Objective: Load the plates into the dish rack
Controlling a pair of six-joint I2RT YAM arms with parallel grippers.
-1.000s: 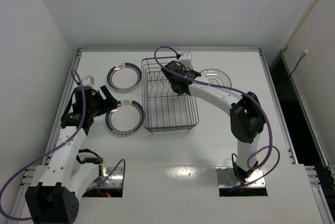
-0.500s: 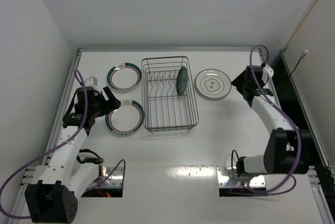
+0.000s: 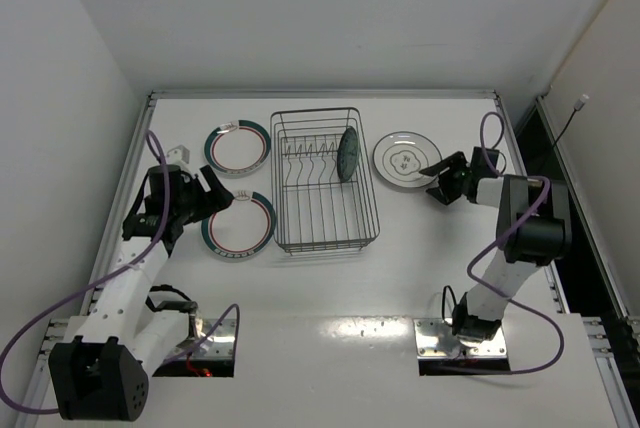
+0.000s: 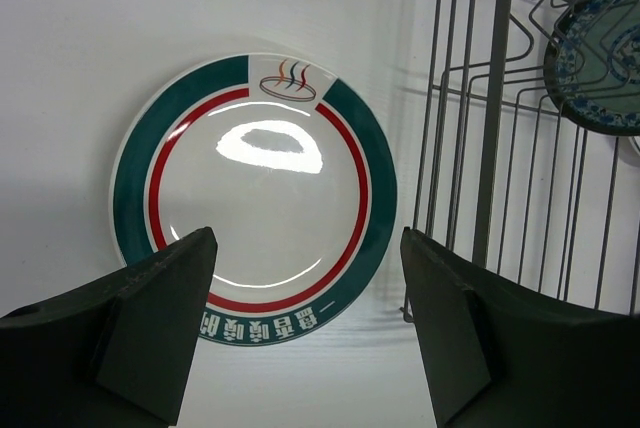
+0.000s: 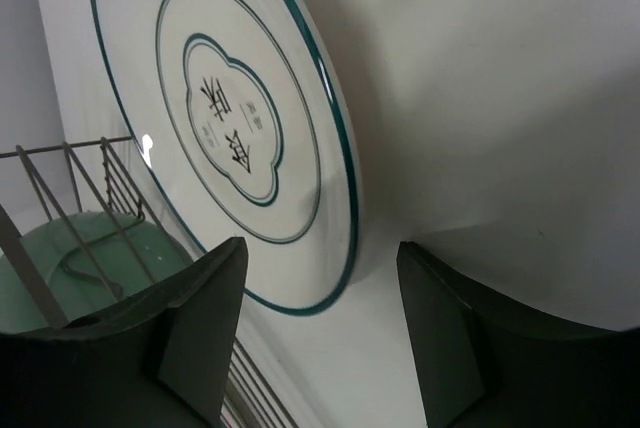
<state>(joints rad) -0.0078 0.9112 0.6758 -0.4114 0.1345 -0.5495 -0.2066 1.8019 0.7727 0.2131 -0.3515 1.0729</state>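
Observation:
The grey wire dish rack (image 3: 325,233) stands mid-table with the small teal patterned plate (image 3: 347,154) upright in its far slots; it also shows in the left wrist view (image 4: 598,53). Two teal-and-red banded plates lie flat left of the rack, one far (image 3: 238,148), one near (image 3: 239,225). My left gripper (image 3: 215,196) is open and empty well above the near banded plate's left side (image 4: 255,198). The thin-rimmed white plate (image 3: 406,161) lies right of the rack. My right gripper (image 3: 436,178) is open and empty at that plate's near-right edge (image 5: 225,118).
The rack's wires (image 4: 490,138) stand just right of the left gripper. White walls close in the table on the left, back and right. A raised rim (image 3: 320,94) runs along the far table edge. Purple cables loop off both arms.
The right arm has drawn back from the rack, leaving the teal plate standing in it, swung out to the right, and now sits low beside the thin-rimmed plate. The left gripper barely moved.

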